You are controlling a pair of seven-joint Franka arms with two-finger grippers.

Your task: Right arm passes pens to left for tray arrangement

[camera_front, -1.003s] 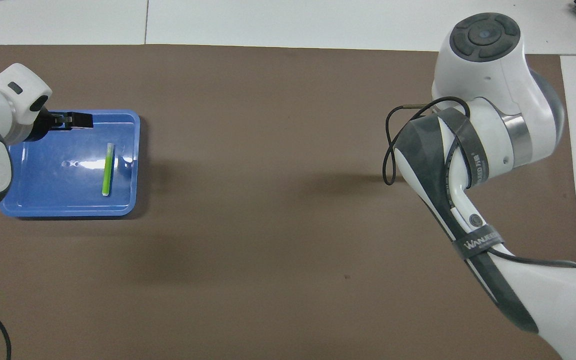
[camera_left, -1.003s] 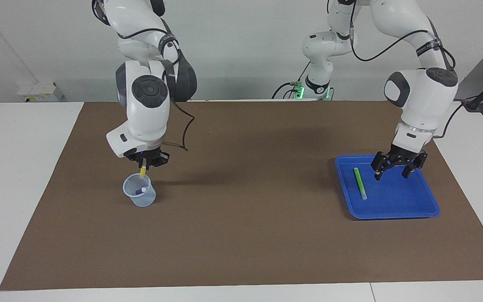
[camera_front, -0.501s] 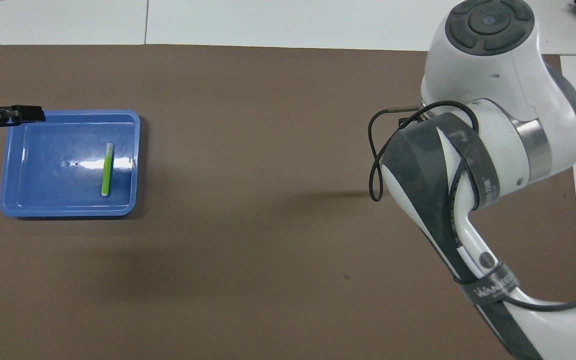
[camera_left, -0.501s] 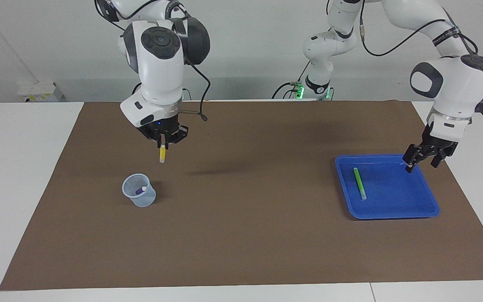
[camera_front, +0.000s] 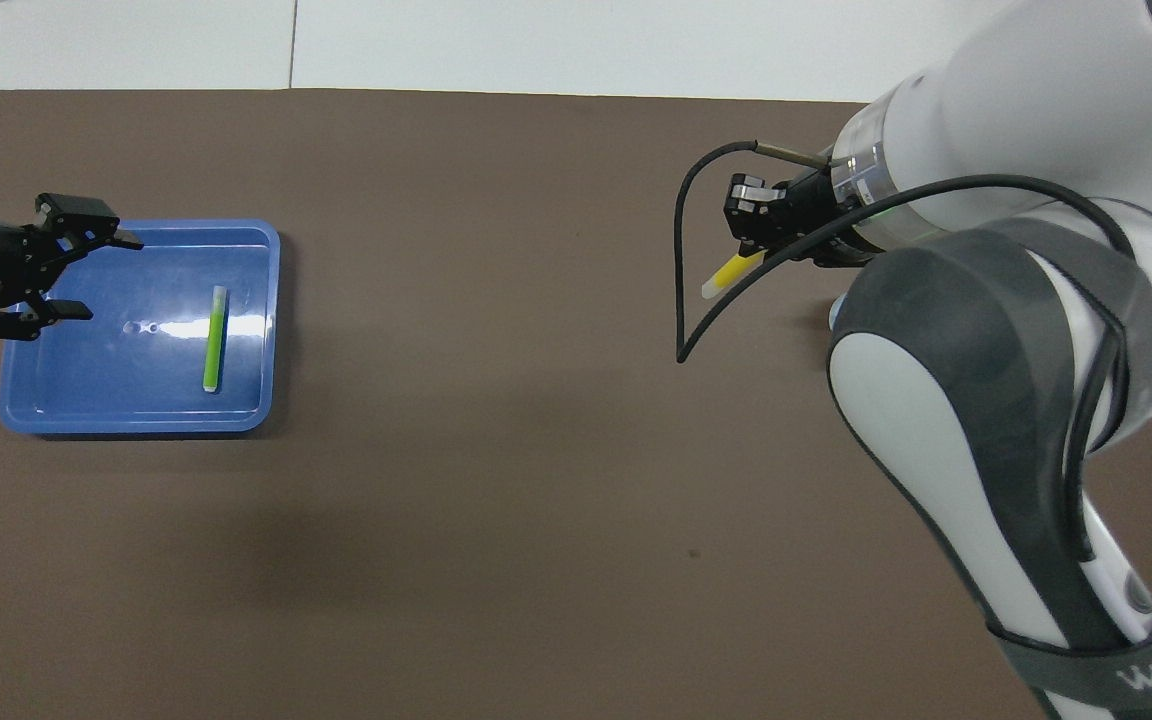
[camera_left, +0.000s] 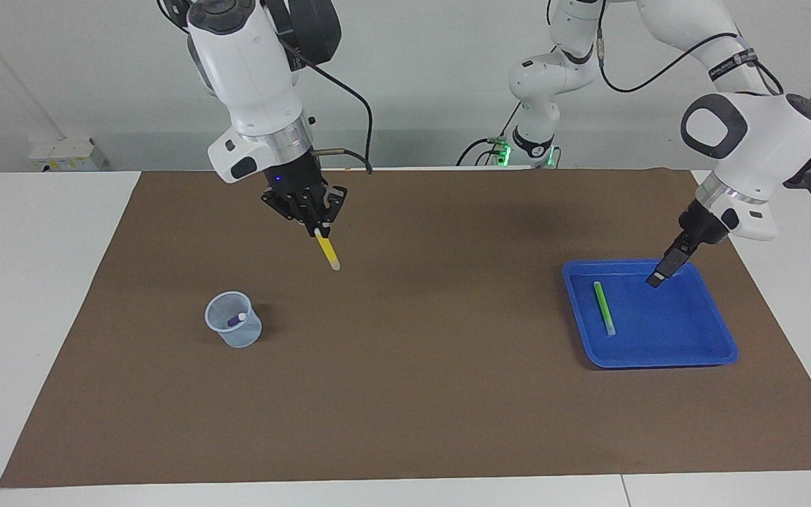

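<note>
In the facing view, the right gripper [camera_left: 315, 227], in the upper left of the frame, was clamped on the top of the yellow pen [camera_left: 327, 252], which hung tilted in the air with its whitish tip lowest. The step in hand looked like carrying it to a handover, so the grip should stay firm, with the lower part of the pen left free for the other arm. The cup [camera_left: 234, 320], left of centre, held the purple pen [camera_left: 236, 319]. At the right, the blue tray [camera_left: 701, 355] held the green pen [camera_left: 604, 308]; the left gripper [camera_left: 662, 271] hung over the tray's upper edge, seen edge-on here.

In the overhead view, the left gripper [camera_front: 81, 273] at the left edge showed its fingers spread wide and empty over the tray [camera_front: 136, 420]. The right gripper [camera_front: 748, 212] held the yellow pen [camera_front: 729, 273] at upper right, probably by its capped end.

A second earlier, the right gripper stood low over the cup with the pen upright; it had since risen and swung toward the frame's middle, and the left gripper had turned.
</note>
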